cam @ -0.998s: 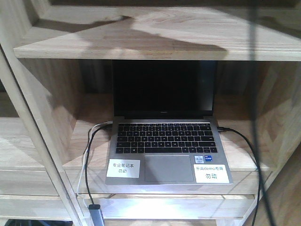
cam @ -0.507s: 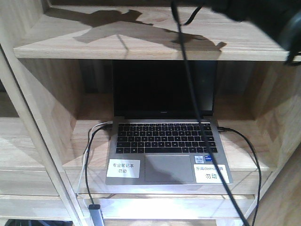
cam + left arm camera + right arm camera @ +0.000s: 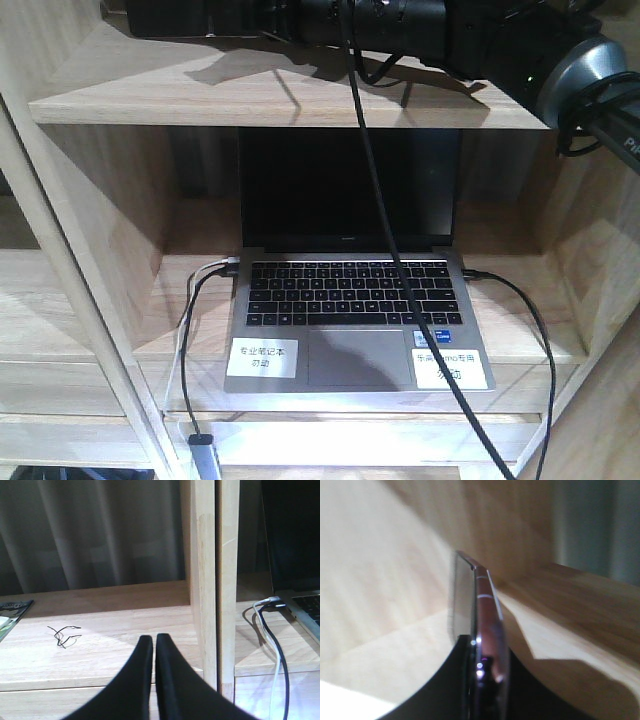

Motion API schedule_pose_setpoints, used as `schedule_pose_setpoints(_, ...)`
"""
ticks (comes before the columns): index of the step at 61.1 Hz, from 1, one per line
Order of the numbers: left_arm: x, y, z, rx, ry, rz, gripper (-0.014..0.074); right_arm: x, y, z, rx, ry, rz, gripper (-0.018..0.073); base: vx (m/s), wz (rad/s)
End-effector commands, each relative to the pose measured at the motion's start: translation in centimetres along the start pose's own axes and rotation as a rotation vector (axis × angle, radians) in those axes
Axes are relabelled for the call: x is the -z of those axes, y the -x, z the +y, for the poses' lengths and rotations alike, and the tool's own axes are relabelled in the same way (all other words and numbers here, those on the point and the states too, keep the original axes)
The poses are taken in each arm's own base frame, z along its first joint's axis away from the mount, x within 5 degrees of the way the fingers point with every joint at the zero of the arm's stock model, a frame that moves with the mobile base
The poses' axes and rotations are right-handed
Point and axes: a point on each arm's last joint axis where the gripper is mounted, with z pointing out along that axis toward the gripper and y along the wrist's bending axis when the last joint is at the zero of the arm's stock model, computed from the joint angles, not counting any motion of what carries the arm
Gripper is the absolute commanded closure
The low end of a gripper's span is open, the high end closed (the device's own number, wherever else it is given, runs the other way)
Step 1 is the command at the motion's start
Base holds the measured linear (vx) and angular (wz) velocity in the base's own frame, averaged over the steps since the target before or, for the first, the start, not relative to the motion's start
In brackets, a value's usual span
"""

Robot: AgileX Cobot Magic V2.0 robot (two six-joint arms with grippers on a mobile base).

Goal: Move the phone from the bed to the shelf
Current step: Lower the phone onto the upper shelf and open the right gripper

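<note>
Front view, right arm: reaching across over the top board of the shelf (image 3: 120, 95). Its gripper end runs out of frame top left, so I can't tell the grip from here, and there's no phone in sight either.
Front view, laptop (image 3: 350, 300): open in the compartment below with cables plugged into both sides.
Front view, writing: two white stickers on the palm rest; the right one reads roughly "demo专用 勿动", the left ends in "勿动". The small Intel-looking badge is too tiny to be sure.
Left wrist view, left gripper (image 3: 154, 655): fingers pressed together on nothing, hanging over a lower board beside an upright panel.
Left wrist view, extras: a thin black wire scrap (image 3: 64, 635) lies on that board.
Right wrist view, right gripper (image 3: 480, 667): pinching the phone (image 3: 480, 615) edge-on by its lower end, above a wooden board.
Right wrist view, handling guess: thin, stiff, light, glossy, so probably slippery and crack-prone. Clamping the flat faces near the end seems right; set it down gently.
Right wrist view, phone writing: none readable, too blurry.
</note>
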Motion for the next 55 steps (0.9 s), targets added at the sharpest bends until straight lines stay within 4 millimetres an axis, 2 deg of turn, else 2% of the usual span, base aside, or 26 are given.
schedule_pose_setpoints(1,0.3,1.4,0.2,0.015,0.016,-0.101,0.0595,1.5,2.8,1.3,0.05,-0.004,-0.064,0.0508,0.0,0.0)
schedule_pose_setpoints(12,0.3,1.4,0.2,0.015,0.016,-0.101,0.0595,1.6,2.9,1.0,0.04,-0.028,-0.074,0.037,0.0,0.0)
schedule_pose_setpoints(25,0.3,1.4,0.2,0.015,0.016,-0.101,0.0595,1.6,3.1,0.7,0.038,-0.066,-0.092,0.005,0.0,0.0)
schedule_pose_setpoints(31,0.3,1.4,0.2,0.015,0.016,-0.101,0.0595,1.6,3.2,0.5,0.04,-0.088,-0.101,-0.0044,0.0,0.0)
schedule_pose_setpoints(37,0.3,1.4,0.2,0.015,0.016,-0.101,0.0595,1.7,3.3,0.5,0.06,-0.1,-0.097,-0.0068,0.0,0.0)
schedule_pose_setpoints(55,0.3,1.4,0.2,0.015,0.016,-0.101,0.0595,2.8,4.2,0.8,0.161,-0.149,-0.079,-0.0025,0.0,0.0)
